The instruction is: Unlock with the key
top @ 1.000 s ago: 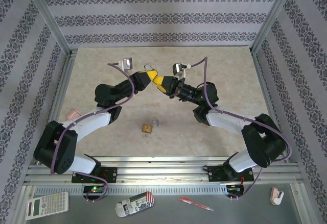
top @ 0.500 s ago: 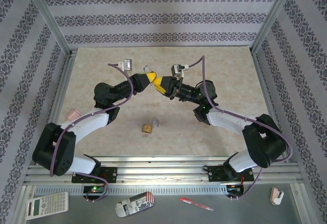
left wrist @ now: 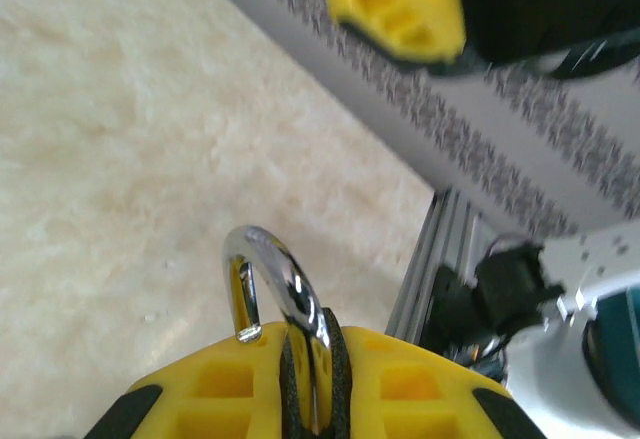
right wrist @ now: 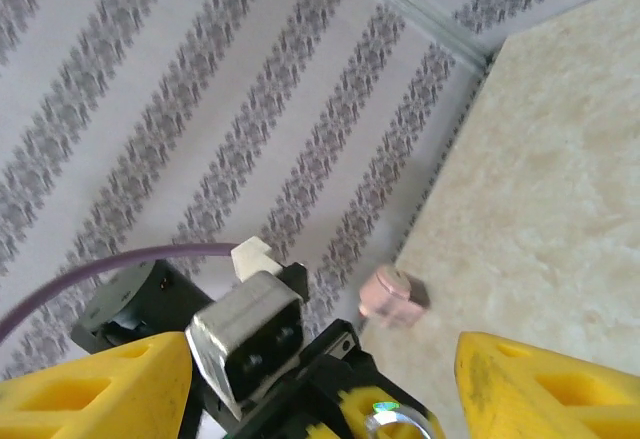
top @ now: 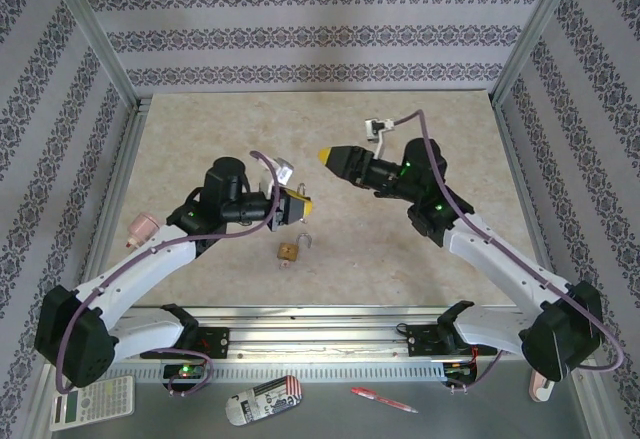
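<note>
A second ago both jaws met high over the middle of the table [top: 200, 149], with a small metal piece between them; now the arms are well apart. The right gripper [top: 329, 155] has let go, and its jaws stand wide and empty. The left gripper [top: 298, 207] has come down toward the near side and stays clenched on a padlock [left wrist: 272, 277]; the left wrist view shows only its shiny curved shackle, one leg free, standing out from between the black pads; the body I cannot see. So I judge the unlocking finished, and the padlock is still with the left arm. A second, brass padlock [top: 289, 252] lies loose on the table, near the left jaws and not touched; it is in no box or tray. What remains, I think, is to put down the lock in the left gripper; its shackle already stands open.
</note>
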{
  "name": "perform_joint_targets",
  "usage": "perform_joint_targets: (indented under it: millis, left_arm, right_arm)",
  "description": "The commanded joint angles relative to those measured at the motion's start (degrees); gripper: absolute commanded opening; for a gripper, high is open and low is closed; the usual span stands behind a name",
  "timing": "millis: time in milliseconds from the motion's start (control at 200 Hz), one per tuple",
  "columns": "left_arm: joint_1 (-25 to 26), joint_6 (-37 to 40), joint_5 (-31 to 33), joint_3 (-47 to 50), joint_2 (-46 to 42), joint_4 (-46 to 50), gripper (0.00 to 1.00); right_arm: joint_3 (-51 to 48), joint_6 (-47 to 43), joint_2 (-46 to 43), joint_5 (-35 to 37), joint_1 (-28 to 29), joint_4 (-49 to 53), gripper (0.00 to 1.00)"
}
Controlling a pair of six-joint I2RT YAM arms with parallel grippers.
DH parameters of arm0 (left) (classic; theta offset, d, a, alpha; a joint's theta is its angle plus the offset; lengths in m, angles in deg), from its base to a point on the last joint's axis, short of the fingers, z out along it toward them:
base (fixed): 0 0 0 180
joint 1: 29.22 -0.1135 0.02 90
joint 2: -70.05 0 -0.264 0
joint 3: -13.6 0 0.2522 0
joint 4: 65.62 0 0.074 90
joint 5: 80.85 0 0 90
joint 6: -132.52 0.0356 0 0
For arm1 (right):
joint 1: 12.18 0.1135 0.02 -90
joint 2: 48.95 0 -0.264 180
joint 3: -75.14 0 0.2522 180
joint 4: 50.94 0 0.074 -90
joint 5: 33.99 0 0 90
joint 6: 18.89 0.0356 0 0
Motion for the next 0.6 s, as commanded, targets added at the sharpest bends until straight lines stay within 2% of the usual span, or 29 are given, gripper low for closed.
perform_joint_targets:
  millis: [0, 180, 480, 595]
  left_arm:
    - [2.24, 10.17, 4.45, -2.85, -0.47, 8.92, 0.0]
    - [3.48, 10.44, 4.37, -2.72, -1.07, 9.13, 0.0]
    - [5.32, 10.28, 2.52, -3.97, -0.41, 9.64, 0.0]
    - [5.43, 9.43, 1.47, -3.66, -0.32, 8.82, 0.0]
  right_arm:
    - [4.53, -13.87, 1.86, 2.0, 3.38, 18.5, 0.69]
    - [4.91, -19.66, 3.37, 4.35, 6.0, 25.01, 0.68]
    - [1.82, -21.68, 4.85, 3.04, 6.47, 23.6, 0.67]
    - [-0.36, -20.83, 4.43, 0.22, 6.51, 19.59, 0.67]
